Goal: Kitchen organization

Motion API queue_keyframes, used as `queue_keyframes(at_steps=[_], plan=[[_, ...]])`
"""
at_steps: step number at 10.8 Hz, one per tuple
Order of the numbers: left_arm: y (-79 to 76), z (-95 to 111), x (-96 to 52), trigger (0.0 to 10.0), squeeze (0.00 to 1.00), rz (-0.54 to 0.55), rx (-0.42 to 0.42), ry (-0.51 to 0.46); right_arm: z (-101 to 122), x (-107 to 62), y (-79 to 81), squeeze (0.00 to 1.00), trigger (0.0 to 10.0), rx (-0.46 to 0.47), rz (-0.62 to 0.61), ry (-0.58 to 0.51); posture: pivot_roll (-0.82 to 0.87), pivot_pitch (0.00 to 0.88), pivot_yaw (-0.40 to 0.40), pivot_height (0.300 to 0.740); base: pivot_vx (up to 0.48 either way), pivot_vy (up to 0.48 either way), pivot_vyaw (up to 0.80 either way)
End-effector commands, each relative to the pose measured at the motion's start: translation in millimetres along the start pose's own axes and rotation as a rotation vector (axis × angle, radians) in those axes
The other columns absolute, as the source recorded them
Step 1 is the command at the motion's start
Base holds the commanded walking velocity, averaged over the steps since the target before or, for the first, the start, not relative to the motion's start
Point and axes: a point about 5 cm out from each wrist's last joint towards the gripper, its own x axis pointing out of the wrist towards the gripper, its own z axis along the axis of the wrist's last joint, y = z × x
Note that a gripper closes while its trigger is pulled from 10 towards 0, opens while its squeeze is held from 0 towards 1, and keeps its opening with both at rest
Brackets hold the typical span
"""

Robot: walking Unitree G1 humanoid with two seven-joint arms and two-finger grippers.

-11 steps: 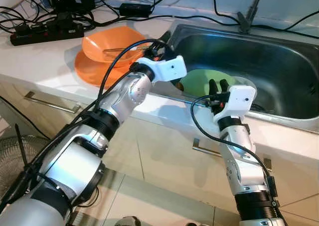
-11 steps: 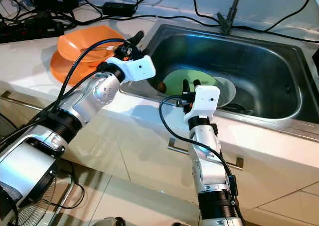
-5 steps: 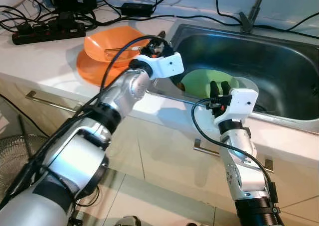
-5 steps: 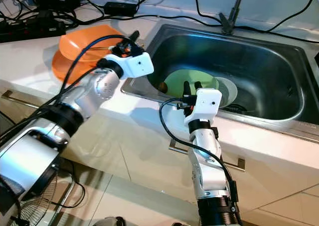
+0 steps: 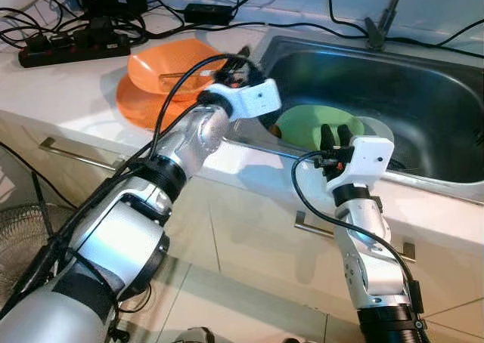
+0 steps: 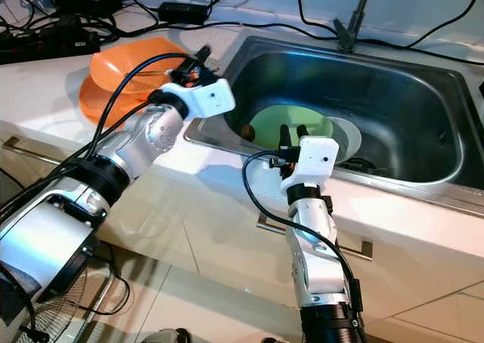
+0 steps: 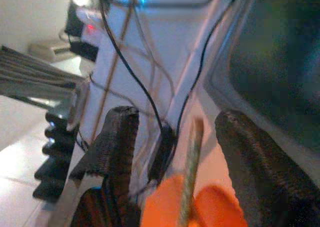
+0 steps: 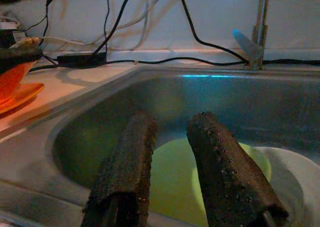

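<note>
Beside the steel sink (image 5: 423, 94), on the white surface (image 5: 68, 86) to its left: two orange plates (image 5: 162, 71) stacked, the upper one tilted, with a thin rod-like utensil (image 5: 189, 75) lying across it. Left hand (image 5: 243, 59) reaching over the sink's left rim, just beside the orange plates, fingers (image 7: 117, 152) spread apart in the left wrist view with the thin utensil (image 7: 189, 172) standing between them but touching neither (released, then, gripping nothing). Inside the sink, toward its front wall: a green plate (image 5: 310, 124) resting partly over a white plate (image 6: 344, 135), with a small brown item (image 6: 246, 131) at the green plate's left edge, too small to identify. Right hand (image 5: 333, 135) poised at the sink's front rim, just above the green plate's near edge, its two black fingers (image 8: 220, 167) pointing forward and standing a narrow gap apart, nothing between them. Behind the sink, against the wall: a tap stem (image 5: 382, 14) and several black cables (image 5: 302, 26). Farther left of the sink, at the back of the surface: a black power strip (image 5: 72, 48) with plugs and tangled leads. Below the sink's front edge: pale cabinet fronts with metal bar handles (image 5: 76, 156).
</note>
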Motion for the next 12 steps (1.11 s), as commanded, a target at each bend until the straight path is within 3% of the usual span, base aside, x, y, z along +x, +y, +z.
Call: queue_keyframes(at_steps=[1,5,6,12], plan=[[11.2,11.1,4.3,10.0,1.0,0.047,-0.019,-0.051,-14.0,-6.6,-3.7,0.0,10.0,-0.005,-0.022,0.077,0.11,0.145,0.045,0.74,0.0,0.0,0.0],[7.8,7.6,2.6,10.0,1.0,0.014,-0.008,-0.047,-14.3,-4.9,-1.6,0.0,10.0,-0.001,-0.022,0.079,0.12,0.145,0.045,0.74,0.0,0.0,0.0],[5.5,0.4,2.6,10.0,0.0,-0.013,0.033,-0.002,-14.6,-5.5,-1.7,0.0,10.0,-0.001,-0.024,0.08,0.12,0.145,0.046,0.74,0.0,0.0,0.0],[5.2,-8.5,5.4,10.0,0.0,-0.031,0.079,0.079,-14.4,-12.6,-3.3,0.0,10.0,-0.002,-0.043,0.081,0.1,0.166,0.057,0.74,0.0,0.0,0.0]])
